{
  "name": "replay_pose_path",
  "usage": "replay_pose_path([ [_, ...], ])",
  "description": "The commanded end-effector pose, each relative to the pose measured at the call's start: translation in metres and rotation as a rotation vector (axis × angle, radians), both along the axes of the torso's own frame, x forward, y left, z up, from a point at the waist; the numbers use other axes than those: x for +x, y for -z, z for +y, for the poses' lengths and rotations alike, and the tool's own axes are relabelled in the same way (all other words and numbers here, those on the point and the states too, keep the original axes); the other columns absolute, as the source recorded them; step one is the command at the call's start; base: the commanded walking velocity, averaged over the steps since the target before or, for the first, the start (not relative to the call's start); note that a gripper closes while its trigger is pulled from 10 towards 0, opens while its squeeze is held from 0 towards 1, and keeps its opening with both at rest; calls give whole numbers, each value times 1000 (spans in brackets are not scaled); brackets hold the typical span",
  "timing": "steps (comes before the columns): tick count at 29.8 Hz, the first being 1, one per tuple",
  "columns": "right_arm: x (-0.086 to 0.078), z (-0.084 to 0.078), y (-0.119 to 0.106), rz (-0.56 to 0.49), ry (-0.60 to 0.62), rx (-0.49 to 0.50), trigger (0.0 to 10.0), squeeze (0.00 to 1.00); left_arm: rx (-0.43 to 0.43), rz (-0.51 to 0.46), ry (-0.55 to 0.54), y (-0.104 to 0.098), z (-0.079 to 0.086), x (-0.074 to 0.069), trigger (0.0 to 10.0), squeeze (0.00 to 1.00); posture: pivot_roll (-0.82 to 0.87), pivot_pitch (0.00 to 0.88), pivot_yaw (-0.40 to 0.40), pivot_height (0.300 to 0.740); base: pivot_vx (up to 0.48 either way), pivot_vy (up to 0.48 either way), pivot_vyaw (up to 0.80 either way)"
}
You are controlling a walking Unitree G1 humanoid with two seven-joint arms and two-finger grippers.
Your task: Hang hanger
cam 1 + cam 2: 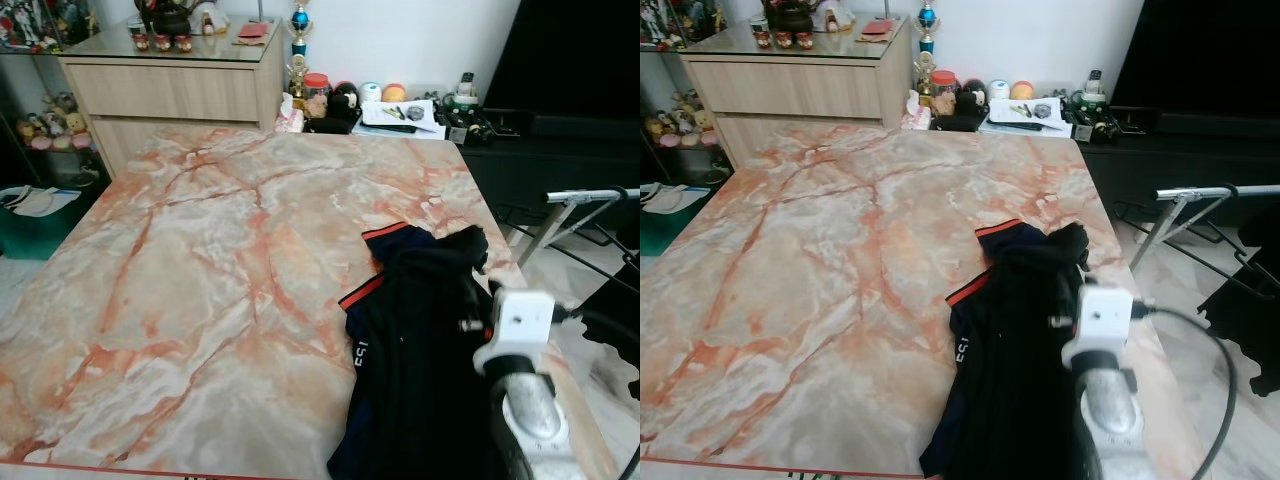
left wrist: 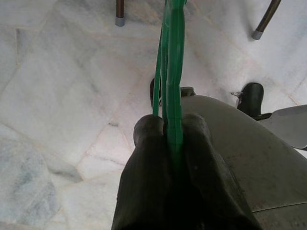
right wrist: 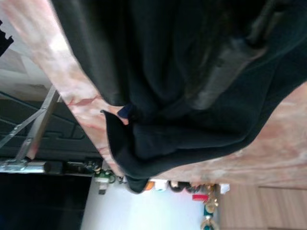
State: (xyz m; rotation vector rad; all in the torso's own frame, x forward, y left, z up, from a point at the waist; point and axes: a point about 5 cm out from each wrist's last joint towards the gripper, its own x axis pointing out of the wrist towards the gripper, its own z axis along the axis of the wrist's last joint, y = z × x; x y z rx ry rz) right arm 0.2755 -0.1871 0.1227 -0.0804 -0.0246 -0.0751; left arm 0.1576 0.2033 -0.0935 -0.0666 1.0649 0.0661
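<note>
At the lower right of the left eye view, the silver right arm with its white wrist block (image 1: 515, 330) reaches over one dark navy garment with red-trimmed sleeves (image 1: 415, 350), which lies crumpled along the right edge of the pink-veined marble surface (image 1: 200, 290). The right end effector (image 3: 225, 62) is raised above the surface, at the dark cloth in the right wrist view; whether its fingers are clenched or released I cannot tell. In the left wrist view, the left end effector (image 2: 170, 136) is clenched on one thin green plastic hanger (image 2: 171, 57), held over the pale marble floor (image 2: 62, 96).

The left and middle of the surface lie bare, with open room. Beyond its right edge stands a metal drying rack (image 1: 580, 200). Along the far edge sit jars, soft toys and papers (image 1: 400, 112). At the upper left stands a wooden drawer cabinet (image 1: 170, 90).
</note>
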Motion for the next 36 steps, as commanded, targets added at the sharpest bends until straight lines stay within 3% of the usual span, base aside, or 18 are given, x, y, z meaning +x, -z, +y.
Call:
replay_pose_path([
  [1,-1,3,-11,-47,9,13,10000,1000,8,31,21,3,0,-6,10000,0,-26,42,-14,740,0,0,0],
  [2,-1,3,-12,-50,10,15,10000,1000,9,30,21,3,0,-6,10000,0,-26,43,-14,740,0,0,0],
  [3,-1,3,-14,-60,14,7,10000,765,14,25,13,2,1,-5,10000,0,-24,48,-14,740,0,0,0],
  [4,-1,3,-15,-60,16,4,10000,765,17,22,10,2,1,-5,10000,0,-24,48,-14,740,0,0,0],
  [5,-1,3,-16,-62,18,1,10000,451,19,20,7,2,1,-5,10000,0,-22,51,-15,740,0,0,0],
  [6,1,4,-17,-69,23,6,10000,0,30,17,-5,2,2,-5,10000,0,-18,54,-16,740,0,0,0],
  [36,6,6,-23,-86,17,-15,10000,0,43,20,14,1,2,-3,10000,0,-11,75,-23,740,0,0,0],
])
